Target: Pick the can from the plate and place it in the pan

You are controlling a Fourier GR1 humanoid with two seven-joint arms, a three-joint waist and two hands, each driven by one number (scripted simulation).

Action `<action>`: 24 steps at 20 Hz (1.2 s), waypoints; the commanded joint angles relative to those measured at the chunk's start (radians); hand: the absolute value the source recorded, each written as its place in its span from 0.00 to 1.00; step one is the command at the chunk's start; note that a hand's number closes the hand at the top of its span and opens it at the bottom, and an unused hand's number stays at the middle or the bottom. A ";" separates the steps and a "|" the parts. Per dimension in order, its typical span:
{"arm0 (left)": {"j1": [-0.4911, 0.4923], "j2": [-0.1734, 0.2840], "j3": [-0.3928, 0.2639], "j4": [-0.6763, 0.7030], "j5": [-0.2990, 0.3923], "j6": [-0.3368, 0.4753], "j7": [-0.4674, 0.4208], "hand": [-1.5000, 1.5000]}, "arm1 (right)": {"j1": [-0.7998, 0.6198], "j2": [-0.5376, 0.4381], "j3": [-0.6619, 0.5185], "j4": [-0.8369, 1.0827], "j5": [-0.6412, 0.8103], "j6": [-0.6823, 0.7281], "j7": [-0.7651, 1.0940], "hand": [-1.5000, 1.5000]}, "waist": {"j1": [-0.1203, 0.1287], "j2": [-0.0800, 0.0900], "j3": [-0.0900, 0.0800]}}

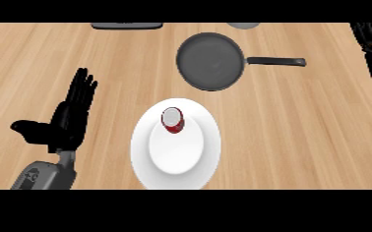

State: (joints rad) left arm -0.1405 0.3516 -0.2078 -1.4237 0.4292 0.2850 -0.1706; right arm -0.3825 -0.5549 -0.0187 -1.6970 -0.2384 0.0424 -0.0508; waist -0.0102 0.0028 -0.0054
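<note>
A small red can [172, 120] with a pale top stands upright on the white plate [198, 164], toward the plate's far side. Beyond it on the wooden counter lies a dark grey pan [210, 61], its black handle [276, 61] pointing right. My left hand [67, 119] rests at the left of the view, fingers straight and pointing away, thumb out to the left, well apart from the plate. It holds nothing. My right hand shows in part at the far right corner.
A dark flat object [127, 25] lies along the counter's far edge at the left. Part of a grey round thing [243, 25] shows at the far edge near the middle.
</note>
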 commanded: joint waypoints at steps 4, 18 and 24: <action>-0.077 0.093 0.017 -0.025 -0.058 0.004 0.081 0.50 | 0.094 0.276 0.263 0.123 0.115 -0.108 0.016 1.00 | 0.051 0.007 0.008; -0.078 0.104 0.022 -0.024 -0.097 0.040 0.163 0.50 | 0.531 0.306 0.550 -0.162 0.860 -0.627 0.192 0.00 | -0.015 -0.013 0.003; -0.094 0.112 0.027 0.027 -0.102 0.006 0.137 0.50 | 0.445 0.223 0.599 -0.327 1.060 -0.296 0.584 0.00 | -0.013 -0.011 -0.003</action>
State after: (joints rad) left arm -0.2336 0.4641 -0.1780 -1.4057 0.3337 0.3050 -0.0208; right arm 0.0754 -0.2810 0.5476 -1.9034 0.7142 -0.4143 0.3213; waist -0.0249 -0.0090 -0.0056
